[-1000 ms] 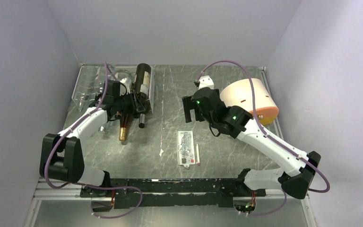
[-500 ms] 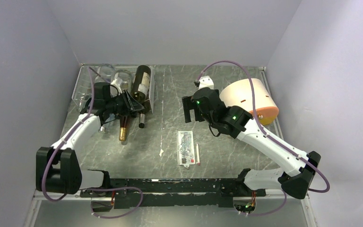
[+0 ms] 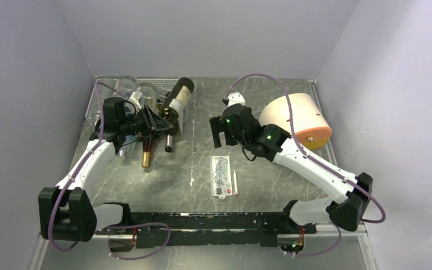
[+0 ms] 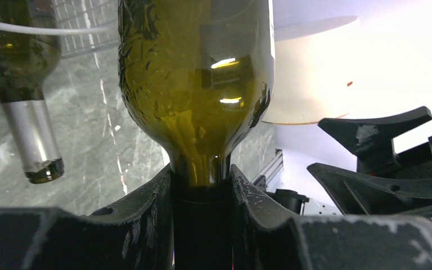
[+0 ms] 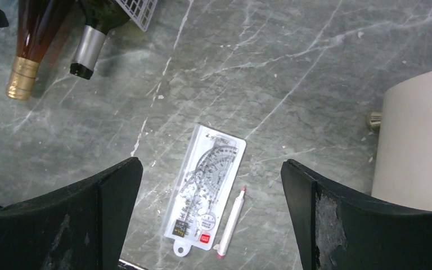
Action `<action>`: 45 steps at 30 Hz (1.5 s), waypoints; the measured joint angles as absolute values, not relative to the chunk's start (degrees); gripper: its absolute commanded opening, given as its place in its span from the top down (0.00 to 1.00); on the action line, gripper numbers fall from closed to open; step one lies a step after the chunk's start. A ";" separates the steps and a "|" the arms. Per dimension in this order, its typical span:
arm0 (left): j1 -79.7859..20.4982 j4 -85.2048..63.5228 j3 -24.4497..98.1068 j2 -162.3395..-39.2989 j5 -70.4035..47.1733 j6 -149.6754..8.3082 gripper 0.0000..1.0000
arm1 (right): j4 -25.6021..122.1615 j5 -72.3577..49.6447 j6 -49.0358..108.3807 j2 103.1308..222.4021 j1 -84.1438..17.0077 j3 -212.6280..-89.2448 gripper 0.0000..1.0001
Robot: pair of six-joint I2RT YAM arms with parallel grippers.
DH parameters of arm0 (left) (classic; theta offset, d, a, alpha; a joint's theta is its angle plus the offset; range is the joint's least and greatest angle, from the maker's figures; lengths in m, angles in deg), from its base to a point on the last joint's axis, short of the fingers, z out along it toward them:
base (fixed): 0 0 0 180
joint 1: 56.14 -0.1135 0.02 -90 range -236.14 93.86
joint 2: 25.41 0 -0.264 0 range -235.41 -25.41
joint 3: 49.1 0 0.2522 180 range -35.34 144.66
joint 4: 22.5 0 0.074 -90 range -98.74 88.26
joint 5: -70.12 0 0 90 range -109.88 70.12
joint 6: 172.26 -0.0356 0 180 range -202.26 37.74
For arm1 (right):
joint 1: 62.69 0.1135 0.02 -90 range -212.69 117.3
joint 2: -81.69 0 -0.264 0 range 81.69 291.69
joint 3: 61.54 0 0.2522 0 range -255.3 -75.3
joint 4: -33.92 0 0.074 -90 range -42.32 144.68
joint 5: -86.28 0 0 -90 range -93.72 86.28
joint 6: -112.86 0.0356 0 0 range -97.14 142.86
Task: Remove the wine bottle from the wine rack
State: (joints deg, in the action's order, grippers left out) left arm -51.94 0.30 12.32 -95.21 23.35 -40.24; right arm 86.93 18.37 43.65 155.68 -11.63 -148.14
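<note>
My left gripper point(image 3: 153, 121) is shut on the neck of a dark green wine bottle point(image 3: 179, 97) with a white label. The bottle's base is tilted up and to the right, over the right side of the white wire wine rack point(image 3: 178, 119). In the left wrist view the bottle point(image 4: 197, 84) fills the middle of the frame, and both fingers point(image 4: 146, 208) press against its neck. My right gripper point(image 3: 223, 133) is open and empty above the table's middle. In the right wrist view its jaws stand wide apart.
A gold-necked bottle point(image 3: 146, 154) and a silver-necked bottle point(image 3: 169, 144) lie with their necks sticking out of the rack's front. Clear bottles point(image 3: 128, 85) lie at the rack's back. A ruler packet point(image 3: 220, 174) and a pen point(image 3: 235, 183) lie mid-table. A cream cylinder point(image 3: 295, 115) lies at the right.
My left gripper has swung the held bottle so its base rose and moved right. The left arm shifted left. My right arm moved slightly left, still open.
</note>
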 measured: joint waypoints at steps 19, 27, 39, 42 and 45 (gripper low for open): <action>-49.51 18.03 11.05 -86.56 25.12 -47.70 0.93 | 65.27 -4.25 26.56 159.18 -8.98 -141.50 0.00; -40.70 27.18 7.66 -86.08 17.95 -48.09 0.93 | 46.34 -13.93 13.71 159.81 -4.65 -126.94 0.00; -35.98 32.04 8.34 -87.30 12.61 -50.19 0.93 | 29.62 -21.41 -5.28 163.42 -4.65 -119.73 0.03; -35.76 33.13 9.00 -87.56 12.46 -50.84 0.87 | 27.13 -22.70 -9.87 165.15 -4.26 -118.92 0.03; -35.63 33.79 9.19 -87.54 12.46 -51.28 0.85 | 26.41 -23.31 -14.20 168.03 -3.93 -120.05 0.03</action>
